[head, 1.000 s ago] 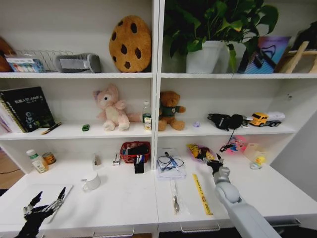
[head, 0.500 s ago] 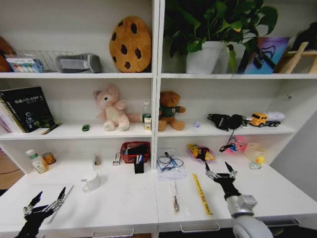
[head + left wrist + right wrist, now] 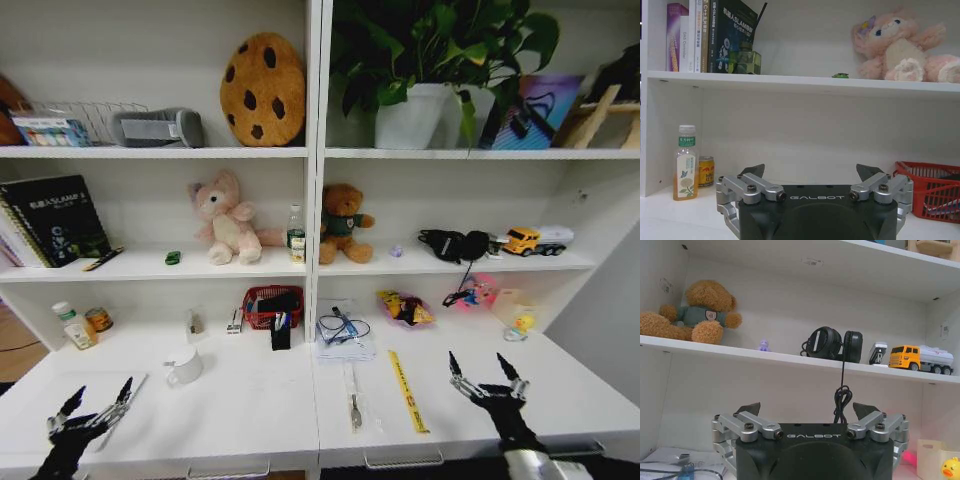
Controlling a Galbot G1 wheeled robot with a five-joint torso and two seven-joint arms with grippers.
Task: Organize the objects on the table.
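Note:
My right gripper (image 3: pixel 485 373) hovers open and empty above the white table (image 3: pixel 250 400) near its front right edge, right of a yellow ruler (image 3: pixel 407 390). Its fingers (image 3: pixel 749 410) point toward the shelf wall. A colourful snack packet (image 3: pixel 403 307) lies farther back. My left gripper (image 3: pixel 95 402) is open at the front left corner, over a thin silver laptop (image 3: pixel 55 392), with nothing held between its fingertips (image 3: pixel 755 171). A green-labelled bottle (image 3: pixel 686 162) and a can (image 3: pixel 706 171) stand at the back left. A tiny green item (image 3: pixel 173 258) and black marker (image 3: pixel 103 259) lie on the shelf.
A white mug (image 3: pixel 185 367), red basket (image 3: pixel 272 303), black pen holder (image 3: pixel 281 334), papers with a cable (image 3: pixel 345 335) and a bagged tool (image 3: pixel 353 400) occupy the table's middle. A yellow duck (image 3: pixel 521 324) sits back right. Shelves with plush toys (image 3: pixel 228 220) rise behind.
My right arm has drawn back from the snack packet toward the front right edge, gripper open and empty. The left gripper has stayed put.

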